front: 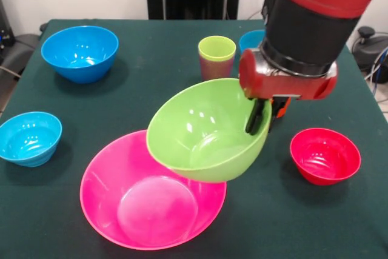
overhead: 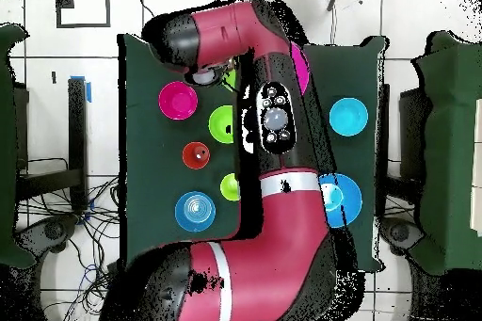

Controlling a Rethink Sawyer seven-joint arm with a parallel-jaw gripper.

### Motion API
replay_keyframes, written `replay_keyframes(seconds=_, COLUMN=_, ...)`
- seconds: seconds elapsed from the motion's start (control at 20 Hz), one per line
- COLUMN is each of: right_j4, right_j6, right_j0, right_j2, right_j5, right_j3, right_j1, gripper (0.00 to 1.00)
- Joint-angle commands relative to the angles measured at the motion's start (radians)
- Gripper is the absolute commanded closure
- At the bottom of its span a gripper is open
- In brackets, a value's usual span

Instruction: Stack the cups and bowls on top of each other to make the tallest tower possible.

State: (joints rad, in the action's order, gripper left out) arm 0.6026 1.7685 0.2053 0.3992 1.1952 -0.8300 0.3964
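Observation:
My gripper is shut on the right rim of the large green bowl, one finger inside and one outside. The bowl hangs tilted above the far right part of the huge pink bowl, which rests on the table near the front edge. The lime green cup stands behind them, nested in the purple cup. From above, the orange cup stands alone, the arm hides my gripper, and only a sliver of the pink bowl shows.
The large blue bowl sits at the far left and a small light-blue bowl at the left edge. The small red bowl lies right of my gripper. Another light-blue bowl peeks from behind the arm.

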Motion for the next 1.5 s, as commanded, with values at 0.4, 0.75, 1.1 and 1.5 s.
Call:
replay_keyframes(seconds=0.4, right_j4=0.125, right_j6=-0.345, right_j0=0.006, right_j2=-0.001, right_j5=-0.169, right_j3=-0.115, right_j1=0.083, gripper=1.0)
replay_keyframes(seconds=0.75, right_j4=0.13, right_j6=-0.343, right_j0=0.004, right_j2=-0.016, right_j5=-0.192, right_j3=-0.149, right_j1=0.103, gripper=1.0)
replay_keyframes(seconds=1.1, right_j4=0.147, right_j6=-0.307, right_j0=-0.015, right_j2=-0.053, right_j5=-0.204, right_j3=-0.197, right_j1=0.131, gripper=1.0)
replay_keyframes(seconds=1.5, right_j4=0.171, right_j6=-0.296, right_j0=-0.03, right_j2=-0.063, right_j5=-0.251, right_j3=-0.229, right_j1=0.145, gripper=1.0)
